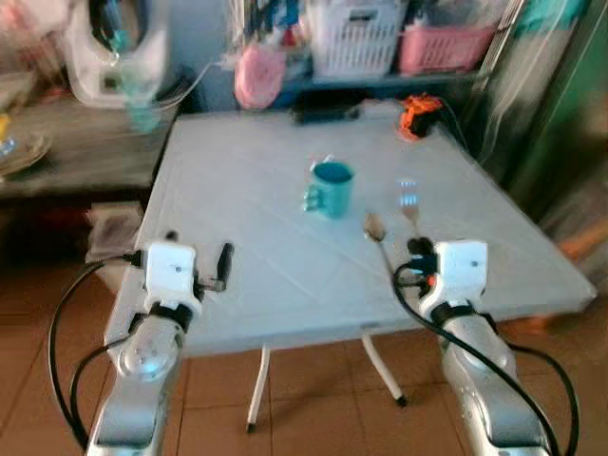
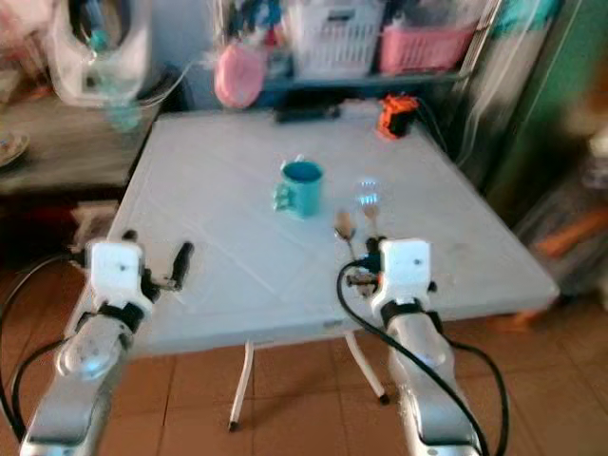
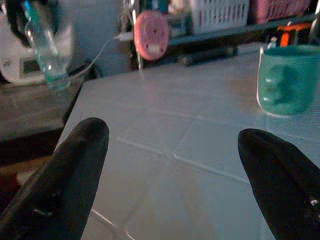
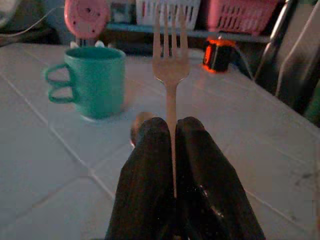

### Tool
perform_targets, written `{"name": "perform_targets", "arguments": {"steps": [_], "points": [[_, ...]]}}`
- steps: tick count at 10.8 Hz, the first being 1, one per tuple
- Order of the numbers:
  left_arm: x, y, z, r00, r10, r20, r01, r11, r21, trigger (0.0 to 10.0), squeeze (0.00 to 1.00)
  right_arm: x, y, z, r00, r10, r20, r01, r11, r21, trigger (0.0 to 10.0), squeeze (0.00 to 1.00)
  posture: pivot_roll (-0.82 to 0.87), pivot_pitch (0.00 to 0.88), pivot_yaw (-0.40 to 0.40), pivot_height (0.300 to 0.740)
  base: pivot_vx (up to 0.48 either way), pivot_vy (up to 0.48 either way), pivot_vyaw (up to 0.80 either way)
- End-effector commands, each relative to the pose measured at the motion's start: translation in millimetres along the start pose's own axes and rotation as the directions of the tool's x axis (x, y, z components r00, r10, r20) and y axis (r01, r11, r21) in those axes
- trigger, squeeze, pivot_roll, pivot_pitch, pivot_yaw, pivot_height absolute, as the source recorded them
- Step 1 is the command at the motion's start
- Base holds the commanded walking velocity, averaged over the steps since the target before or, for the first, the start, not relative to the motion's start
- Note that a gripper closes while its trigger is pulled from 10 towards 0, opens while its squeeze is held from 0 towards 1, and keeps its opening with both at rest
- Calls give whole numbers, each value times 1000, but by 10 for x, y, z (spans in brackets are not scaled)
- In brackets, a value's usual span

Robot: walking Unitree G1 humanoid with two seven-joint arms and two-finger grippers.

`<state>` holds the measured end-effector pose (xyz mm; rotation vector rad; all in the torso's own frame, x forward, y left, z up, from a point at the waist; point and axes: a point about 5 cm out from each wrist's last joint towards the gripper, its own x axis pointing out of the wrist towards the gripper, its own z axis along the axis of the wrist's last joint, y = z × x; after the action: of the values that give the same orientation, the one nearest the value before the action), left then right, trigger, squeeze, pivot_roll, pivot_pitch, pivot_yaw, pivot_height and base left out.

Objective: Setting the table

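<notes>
A pale grey-white plastic folding worktop (image 1: 247, 190), square and moulded with shallow diagonal grooves, stands on thin white metal legs over a brown tiled floor (image 1: 313, 399). Near its middle sits a teal ceramic mug (image 1: 330, 187), cylindrical, with a double-looped handle. Just beside it, toward the robot's right, a metal spoon (image 1: 374, 228) with a rounded bowl lies flat on the surface.

The right end effector (image 4: 174, 131) has its two long, smooth black fingers (image 4: 150, 165) pressed together on the slim handle of a silvery metal fork (image 4: 170, 67); the four tines point away from the wrist, above the worktop and between the mug and a small orange-and-black object (image 4: 218, 55) at the far edge.

The left end effector (image 3: 172, 145) hovers over the near left part of the worktop, its matte black fingers (image 3: 75, 170) spread wide apart with nothing between them.

Behind the worktop, a shelf carries a white latticed plastic basket (image 1: 353, 38) and a pink one (image 1: 442, 46).
</notes>
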<state>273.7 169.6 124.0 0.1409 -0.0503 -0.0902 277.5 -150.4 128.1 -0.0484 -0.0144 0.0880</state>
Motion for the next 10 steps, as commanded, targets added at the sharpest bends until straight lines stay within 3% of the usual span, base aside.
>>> {"name": "perform_targets", "arguments": {"steps": [1,7,10], "points": [[-18,94,-6,1000,31,-2,-31,999,25,10000,0,30,96,76,999,31,35,-31,999,14,10000,0,100,0,15,740,0,480,-431],[-30,37,-70,999,47,-16,-46,999,21,10000,0,35,144,94,996,72,55,-70,997,-38,10000,0,108,0,11,740,0,480,0],[-13,34,-78,999,43,-20,-43,999,25,10000,0,51,124,82,996,67,52,-65,998,-26,10000,0,105,0,17,740,0,480,692]]}}
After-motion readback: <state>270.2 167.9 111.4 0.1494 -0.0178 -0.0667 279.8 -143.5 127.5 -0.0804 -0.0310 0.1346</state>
